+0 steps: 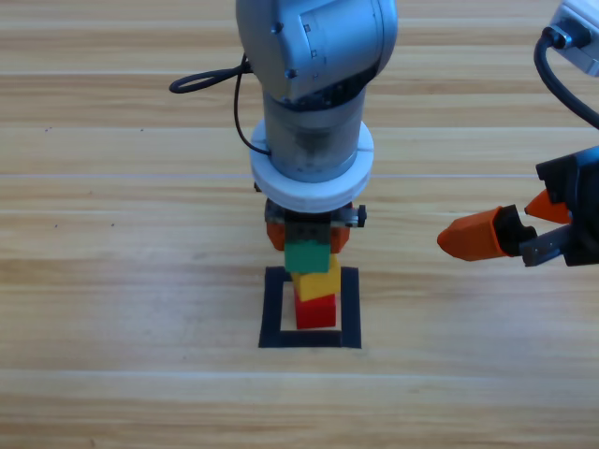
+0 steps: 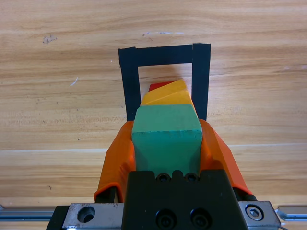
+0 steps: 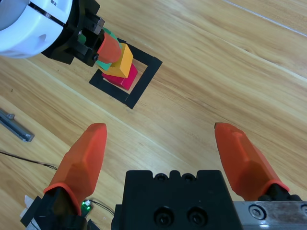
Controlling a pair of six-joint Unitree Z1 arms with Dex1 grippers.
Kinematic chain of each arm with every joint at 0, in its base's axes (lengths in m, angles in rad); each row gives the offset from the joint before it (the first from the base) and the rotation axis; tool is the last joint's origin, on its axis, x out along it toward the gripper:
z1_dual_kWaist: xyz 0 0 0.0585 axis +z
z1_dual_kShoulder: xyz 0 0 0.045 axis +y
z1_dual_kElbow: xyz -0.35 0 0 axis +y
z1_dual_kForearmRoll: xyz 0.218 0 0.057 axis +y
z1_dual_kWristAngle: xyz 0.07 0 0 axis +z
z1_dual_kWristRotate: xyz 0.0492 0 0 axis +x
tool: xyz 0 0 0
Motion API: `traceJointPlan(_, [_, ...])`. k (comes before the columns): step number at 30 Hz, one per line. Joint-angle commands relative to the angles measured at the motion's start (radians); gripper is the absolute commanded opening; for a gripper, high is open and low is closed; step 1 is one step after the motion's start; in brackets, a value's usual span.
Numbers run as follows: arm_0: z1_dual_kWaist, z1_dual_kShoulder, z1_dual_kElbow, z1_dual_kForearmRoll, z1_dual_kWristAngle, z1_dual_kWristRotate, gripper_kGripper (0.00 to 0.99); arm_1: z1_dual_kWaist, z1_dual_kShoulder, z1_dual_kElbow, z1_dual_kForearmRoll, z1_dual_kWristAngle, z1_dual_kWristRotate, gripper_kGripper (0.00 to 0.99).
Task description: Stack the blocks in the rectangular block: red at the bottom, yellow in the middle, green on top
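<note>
The red cube [image 1: 316, 311] [image 2: 158, 86] sits inside the black tape rectangle [image 1: 273, 309] [image 2: 128, 81]. On it stands the yellow cube [image 1: 320, 279] [image 2: 165, 96], turned a little against the red one. My left gripper [image 1: 306, 238] [image 2: 166, 128] comes down over the stack, shut on the green cube [image 1: 306, 257] [image 2: 166, 146], which is at the yellow cube's top; whether it rests there I cannot tell. The right gripper [image 1: 510, 223] [image 3: 160, 129] waits open at the right edge. It looks at the stack, the yellow cube [image 3: 122, 60] over the red cube [image 3: 122, 78].
A black cable [image 1: 201, 81] loops out from the left arm. A grey metal bar [image 3: 17, 127] lies on the wood at the left of the right wrist view. Bare wood lies between the rectangle and the right gripper.
</note>
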Motion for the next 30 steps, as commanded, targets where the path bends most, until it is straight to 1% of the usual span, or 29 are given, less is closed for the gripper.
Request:
traceJointPlan(1, [0.018, 0.057, -0.017, 0.000, -0.008, -0.029, 0.038, -0.026, 0.027, 0.026, -0.009, 0.011, -0.009, 0.990])
traceJointPlan(30, [0.018, 0.086, -0.029, 0.000, -0.011, -0.058, 0.041, -0.026, 0.045, 0.024, -0.009, 0.020, -0.009, 0.990])
